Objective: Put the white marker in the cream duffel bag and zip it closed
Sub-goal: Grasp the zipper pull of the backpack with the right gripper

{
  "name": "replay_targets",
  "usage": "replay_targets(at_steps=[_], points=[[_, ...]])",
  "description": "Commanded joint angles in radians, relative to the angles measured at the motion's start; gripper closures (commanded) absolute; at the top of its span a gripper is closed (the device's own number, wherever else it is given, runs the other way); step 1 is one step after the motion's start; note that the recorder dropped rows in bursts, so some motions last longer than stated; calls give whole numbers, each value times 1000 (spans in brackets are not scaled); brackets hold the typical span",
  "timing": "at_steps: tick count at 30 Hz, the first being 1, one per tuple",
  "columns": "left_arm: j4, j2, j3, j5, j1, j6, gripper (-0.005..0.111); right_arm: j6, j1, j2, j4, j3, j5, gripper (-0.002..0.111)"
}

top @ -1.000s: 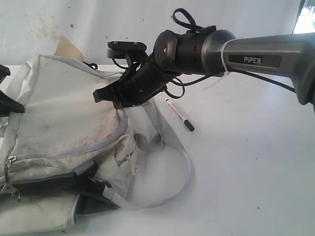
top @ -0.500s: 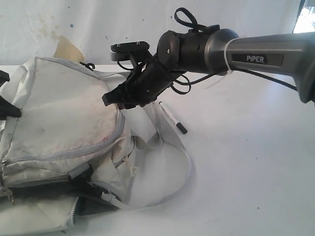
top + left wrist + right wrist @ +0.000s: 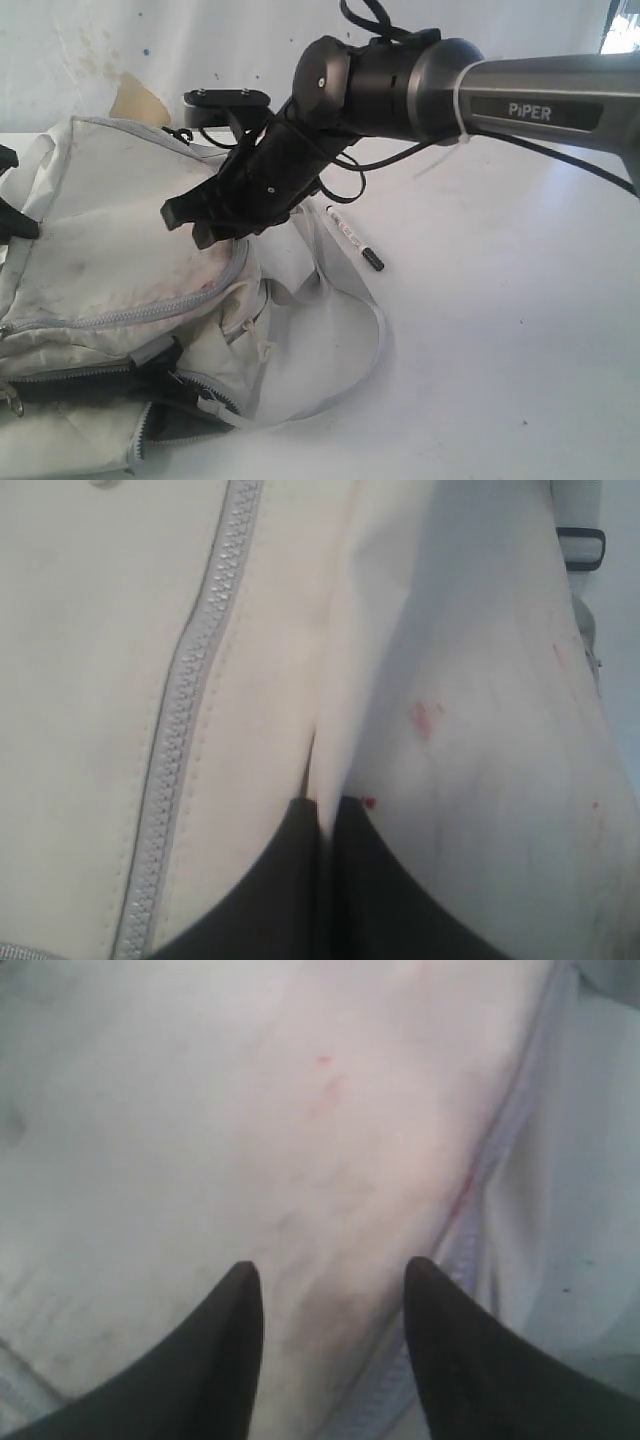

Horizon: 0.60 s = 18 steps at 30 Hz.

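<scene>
- The cream duffel bag [image 3: 110,260] lies nearest on the worktop [image 3: 500,340], with dark lining shown at its open zip. A fold of it is clamped in the left gripper [image 3: 328,810] jaws.
- The right gripper [image 3: 185,226] is held over the bag, jaws apart and empty.
- The white marker [image 3: 352,238] lies beyond, beside a strap [image 3: 375,330], and is not yet grasped. The right gripper is moving away from it, left across the bag.

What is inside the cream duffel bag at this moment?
Through the open zipper gap of the cream duffel bag, only dark lining shows; fabric covers the rest of its interior. The white marker lies outside, on the table.
</scene>
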Motion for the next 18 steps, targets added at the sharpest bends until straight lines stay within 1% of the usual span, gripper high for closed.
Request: replay_targets(at_steps=[1,3,6,10,11,15,16,18], points=[[7,-10,2,-18,5,0,107,-10,35,-33,9,-3,29,66],[7,-10,2,-20,5,0,107,22,56,-42,51,-3,67,66],[7,-10,2,-20,5,0,107,24,87,-44,103,-3,74,66],[7,-10,2,-20,5,-3,107,31,172,-44,140,3,42,66],[7,-10,2,-20,5,-3,107,54,206,-44,140,3,32,66],[7,-10,2,-20,5,-3,107,157,280,-36,140,5,-40,66],[7,-10,2,-20,5,-3,107,162,290,-32,140,5,-58,65],[7,-10,2,-20,5,-3,107,161,319,-19,140,5,-96,59]])
